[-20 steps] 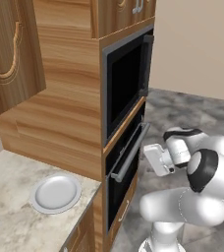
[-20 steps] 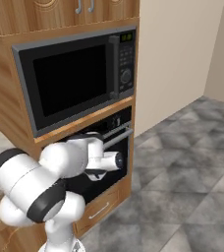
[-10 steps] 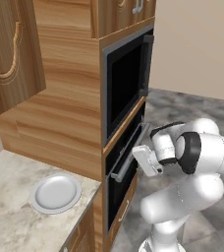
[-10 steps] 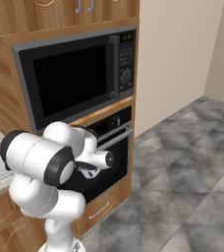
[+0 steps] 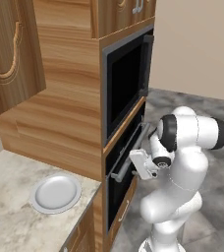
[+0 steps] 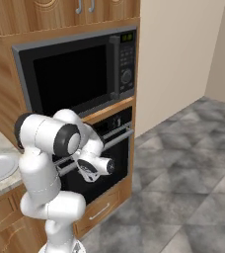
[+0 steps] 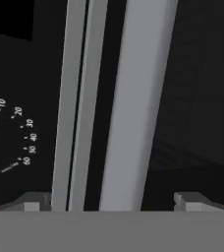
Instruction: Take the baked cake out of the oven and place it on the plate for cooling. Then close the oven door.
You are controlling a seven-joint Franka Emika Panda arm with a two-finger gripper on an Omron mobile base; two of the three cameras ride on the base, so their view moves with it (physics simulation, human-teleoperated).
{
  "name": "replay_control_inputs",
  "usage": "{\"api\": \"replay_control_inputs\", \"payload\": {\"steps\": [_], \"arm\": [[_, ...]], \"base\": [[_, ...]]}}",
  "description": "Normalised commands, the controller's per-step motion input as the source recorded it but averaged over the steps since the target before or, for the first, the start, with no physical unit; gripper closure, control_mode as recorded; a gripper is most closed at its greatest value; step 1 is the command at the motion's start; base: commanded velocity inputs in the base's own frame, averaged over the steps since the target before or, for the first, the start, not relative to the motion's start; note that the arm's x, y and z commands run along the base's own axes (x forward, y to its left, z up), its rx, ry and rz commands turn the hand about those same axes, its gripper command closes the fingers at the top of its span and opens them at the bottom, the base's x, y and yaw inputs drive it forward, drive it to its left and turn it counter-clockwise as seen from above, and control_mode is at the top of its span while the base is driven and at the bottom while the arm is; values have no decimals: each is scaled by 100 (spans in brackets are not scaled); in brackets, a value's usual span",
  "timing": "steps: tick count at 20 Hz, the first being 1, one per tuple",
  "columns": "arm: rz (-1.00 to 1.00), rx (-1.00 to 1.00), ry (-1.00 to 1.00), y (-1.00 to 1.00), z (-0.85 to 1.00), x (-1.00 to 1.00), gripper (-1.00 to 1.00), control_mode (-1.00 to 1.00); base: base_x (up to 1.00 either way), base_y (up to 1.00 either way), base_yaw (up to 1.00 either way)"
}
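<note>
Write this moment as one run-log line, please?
stage: reaching | end effector: open, straddling oven door handle | door: shut | plate: bare

Home kitchen: wood cabinets (image 5: 60, 98), built-in microwave (image 6: 80, 69) above black oven (image 6: 109, 148), stone counter (image 5: 11, 216) with plate (image 5: 55, 193), grey tile floor (image 6: 183, 188).
</note>
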Motion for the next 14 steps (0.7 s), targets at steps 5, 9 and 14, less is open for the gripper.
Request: {"api": "replay_control_inputs", "payload": {"steps": [5,9,14], "arm": [[0,9,0,0,-31,26,-100,-100],[0,9,0,4,-24,21,-100,-100],[0,5,-1,27,-6,10,-100,-100]], "base": [[0,0,0],[0,0,0],[0,0,0]]}}
